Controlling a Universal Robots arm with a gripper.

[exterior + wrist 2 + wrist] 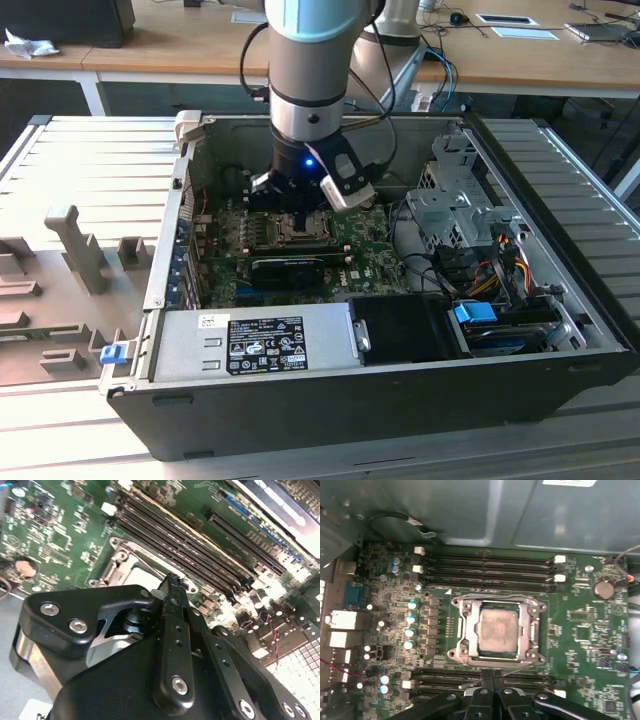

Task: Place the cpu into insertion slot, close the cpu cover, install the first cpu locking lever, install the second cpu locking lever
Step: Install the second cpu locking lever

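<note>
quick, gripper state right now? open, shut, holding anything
Gripper: shut, holding nothing, jaws together at the edge of the cpu cover, which lies closed over the cpu.

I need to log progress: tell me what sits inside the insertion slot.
In the first wrist view the cpu lies in the insertion slot, its silvery face showing through the cpu cover closed over it. The pin field underneath is covered.
</note>
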